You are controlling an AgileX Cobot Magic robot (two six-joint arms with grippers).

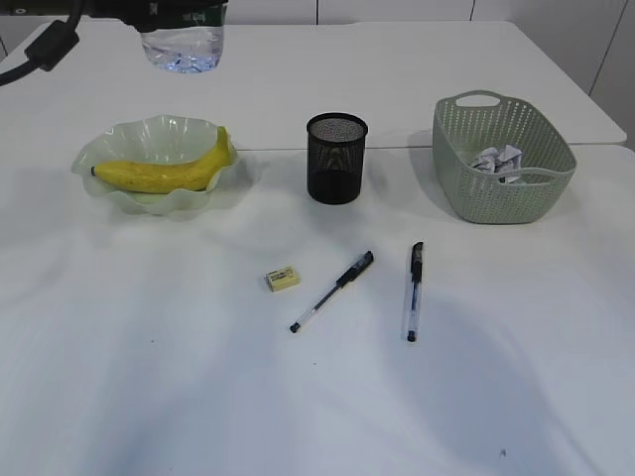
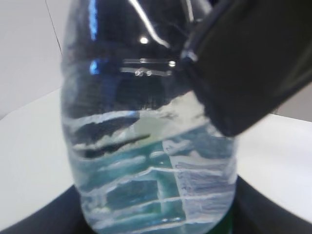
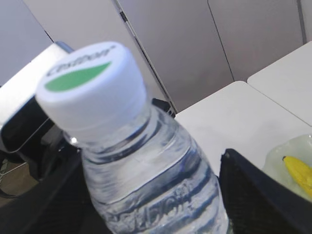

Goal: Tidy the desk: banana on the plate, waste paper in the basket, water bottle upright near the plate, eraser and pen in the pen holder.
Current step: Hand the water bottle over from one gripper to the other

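Note:
A clear water bottle (image 1: 182,48) with a white cap (image 3: 90,87) hangs in the air above the table's far left, behind the plate (image 1: 149,134). My left gripper (image 2: 156,214) holds its lower body. My right gripper (image 3: 156,204) straddles the bottle's shoulder, open, with a gap at its right finger (image 3: 263,195). The banana (image 1: 159,171) lies on the plate. Crumpled waste paper (image 1: 498,159) sits in the green basket (image 1: 501,193). A yellow eraser (image 1: 283,279) and two pens (image 1: 332,291) (image 1: 413,292) lie in front of the black mesh pen holder (image 1: 336,159).
The plate stands at the left, the pen holder in the middle and the basket at the right of the white table. A seam between two tabletops (image 1: 397,148) runs behind them.

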